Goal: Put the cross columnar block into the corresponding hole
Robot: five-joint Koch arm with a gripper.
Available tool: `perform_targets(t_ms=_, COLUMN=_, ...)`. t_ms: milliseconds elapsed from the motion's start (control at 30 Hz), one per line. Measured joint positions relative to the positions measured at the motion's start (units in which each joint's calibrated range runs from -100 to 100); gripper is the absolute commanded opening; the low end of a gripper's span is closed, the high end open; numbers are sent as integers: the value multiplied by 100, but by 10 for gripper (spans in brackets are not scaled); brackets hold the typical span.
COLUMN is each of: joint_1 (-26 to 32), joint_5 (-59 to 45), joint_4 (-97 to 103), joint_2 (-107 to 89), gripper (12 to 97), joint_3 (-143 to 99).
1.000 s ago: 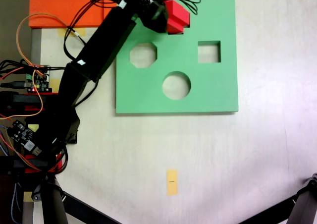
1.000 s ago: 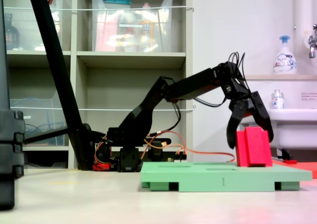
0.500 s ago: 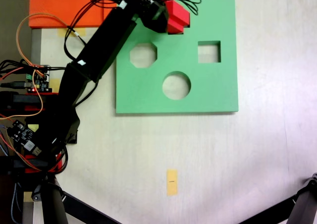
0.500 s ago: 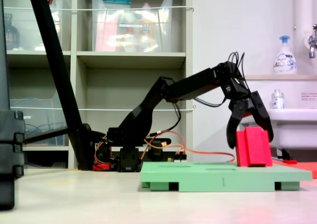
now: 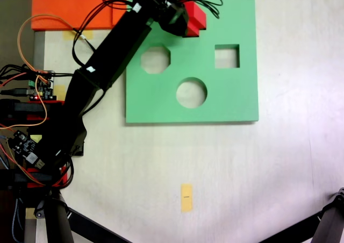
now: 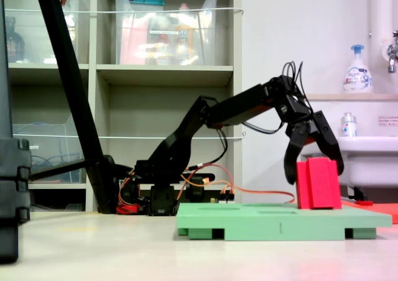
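Observation:
The red cross columnar block (image 5: 195, 18) (image 6: 319, 184) stands upright near the far edge of the green foam board (image 5: 231, 92) (image 6: 261, 220). My gripper (image 5: 184, 20) (image 6: 314, 175) is closed on it, with one black finger (image 6: 290, 166) just left of the block and the other at its right upper edge. The plus-shaped hole is hidden under the block and gripper. Octagonal (image 5: 155, 59), square (image 5: 227, 56) and round (image 5: 191, 92) cutouts lie open on the board.
An orange foam sheet (image 5: 70, 6) lies left of the board behind the arm. Circuit boards and wires (image 5: 37, 87) crowd the arm's base. A small yellow tag (image 5: 186, 198) sits on the table. Tripod legs (image 5: 322, 227) reach in at the near corners.
The arm's wrist has shifted a little, while the red block has stayed where it was on the board.

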Motion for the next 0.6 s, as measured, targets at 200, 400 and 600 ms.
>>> perform_targets(t_ms=200, joint_1=0, joint_5=-5, joint_4=0, joint_2=150, gripper=428, joint_3=78)
perform_targets(t_ms=400, joint_1=39, joint_5=-5, joint_4=0, joint_2=109, gripper=423, joint_3=78)
perform_targets(t_ms=600, joint_1=103, joint_5=0, joint_4=0, joint_2=-233, gripper=420, joint_3=49)
